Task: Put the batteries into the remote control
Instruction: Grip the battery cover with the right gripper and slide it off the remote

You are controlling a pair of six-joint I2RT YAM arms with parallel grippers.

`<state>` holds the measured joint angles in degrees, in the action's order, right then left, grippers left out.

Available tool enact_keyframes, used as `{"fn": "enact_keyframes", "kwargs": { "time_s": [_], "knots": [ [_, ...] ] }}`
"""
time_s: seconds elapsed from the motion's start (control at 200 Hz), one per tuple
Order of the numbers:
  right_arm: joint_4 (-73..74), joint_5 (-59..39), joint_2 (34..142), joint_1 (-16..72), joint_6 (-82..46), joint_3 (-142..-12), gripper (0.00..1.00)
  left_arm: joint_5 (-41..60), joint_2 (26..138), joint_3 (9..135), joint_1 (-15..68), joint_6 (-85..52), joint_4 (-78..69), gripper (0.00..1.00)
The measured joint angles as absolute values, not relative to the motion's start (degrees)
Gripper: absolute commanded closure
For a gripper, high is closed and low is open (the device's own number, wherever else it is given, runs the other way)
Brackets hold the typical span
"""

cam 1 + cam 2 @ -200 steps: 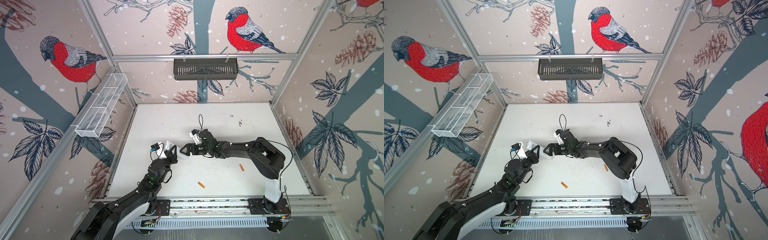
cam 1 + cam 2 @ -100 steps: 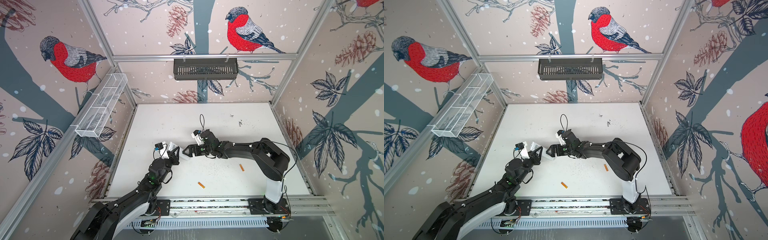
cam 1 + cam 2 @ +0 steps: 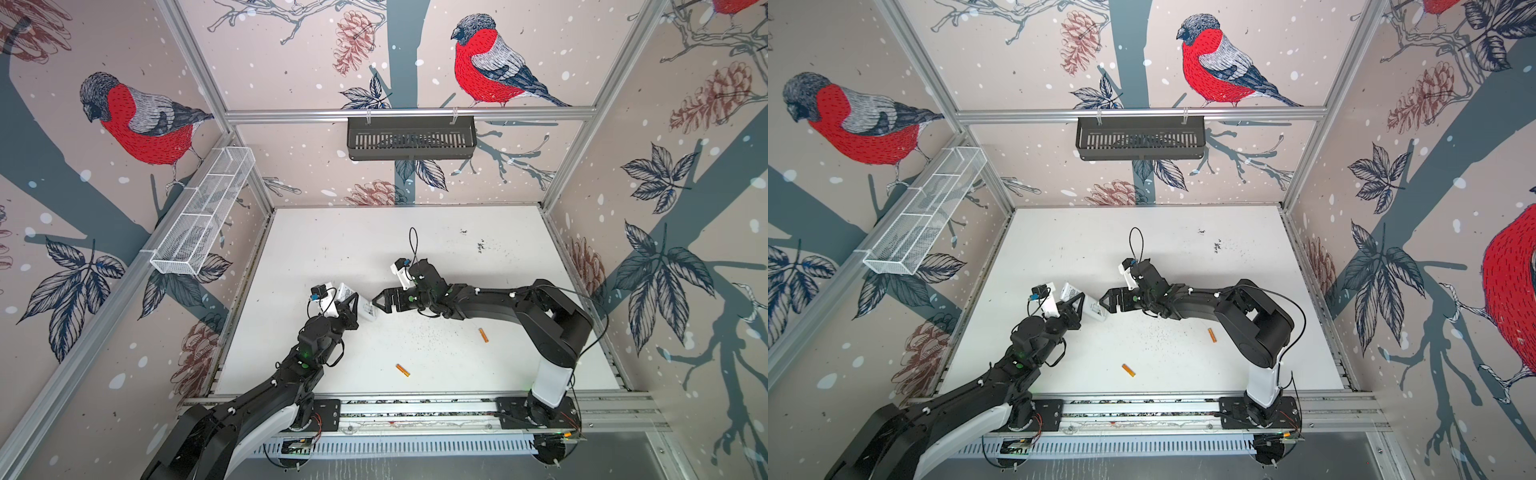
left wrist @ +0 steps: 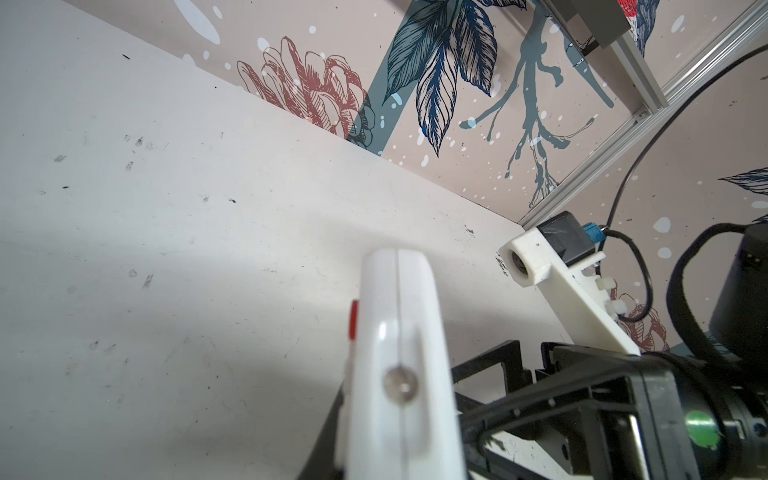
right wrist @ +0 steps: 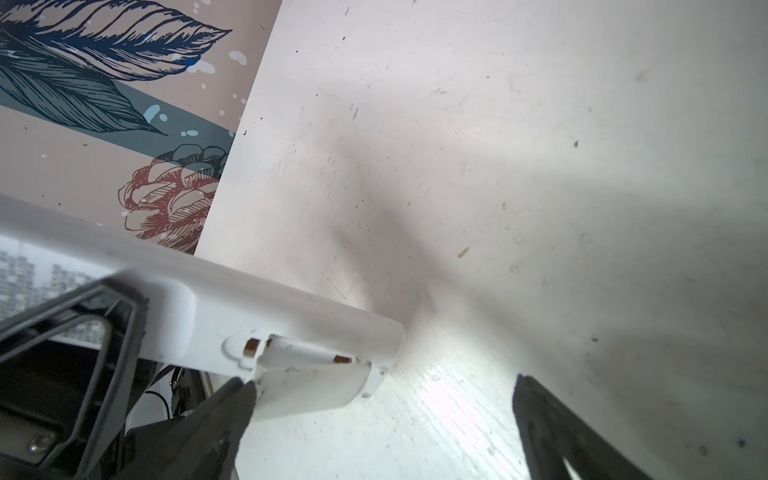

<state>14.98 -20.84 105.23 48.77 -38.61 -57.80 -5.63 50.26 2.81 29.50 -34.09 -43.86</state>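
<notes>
My left gripper (image 3: pixel 353 305) (image 3: pixel 1077 305) is shut on the white remote control (image 3: pixel 368 311) (image 3: pixel 1096 311), holding it off the table and tilted. In the left wrist view the remote (image 4: pixel 399 374) stands on edge, with a red button on its side. My right gripper (image 3: pixel 377 303) (image 3: pixel 1104 302) is open at the remote's free end. In the right wrist view the open gripper (image 5: pixel 382 388) has one finger (image 5: pixel 232 411) touching the half-lifted battery cover (image 5: pixel 311 386) on the remote (image 5: pixel 257 307). Two orange batteries (image 3: pixel 402 370) (image 3: pixel 482 335) (image 3: pixel 1128 370) (image 3: pixel 1212 335) lie on the table.
A white table (image 3: pixel 415 257) is enclosed by patterned walls. A wire basket (image 3: pixel 203 216) hangs on the left wall and a black basket (image 3: pixel 411 137) on the back wall. A metal rail (image 3: pixel 415 409) runs along the front edge.
The right gripper has shifted slightly to the right, the left one still holding the remote. The right gripper stays open at the remote's end.
</notes>
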Motion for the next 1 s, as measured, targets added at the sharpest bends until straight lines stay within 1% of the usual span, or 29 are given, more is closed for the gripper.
{"fn": "enact_keyframes", "kwargs": {
  "time_s": [0.115, 0.32, 0.575, 0.881, 1.001],
  "knots": [
    [14.9, -20.6, 105.5, 48.7, -38.1, -59.1, 0.00, -3.9, 50.8, 3.3, 29.5, -34.2, -45.0, 1.00],
    [13.9, -20.5, 106.0, 48.6, -37.3, -60.4, 0.01, -3.8, 51.4, 3.3, 29.5, -34.2, -45.9, 1.00],
    [14.2, -20.4, 102.8, 48.2, -36.0, -58.3, 0.00, -3.6, 52.7, 3.4, 29.5, -34.3, -48.6, 1.00],
    [17.1, -23.1, 100.1, 47.5, -33.8, -55.9, 0.00, -3.4, 54.4, 3.8, 29.5, -34.7, -50.4, 1.00],
    [18.3, -24.9, 99.7, 47.5, -31.6, -55.0, 0.02, -2.9, 54.0, 4.2, 29.5, -34.7, -50.4, 1.00]
  ]
}}
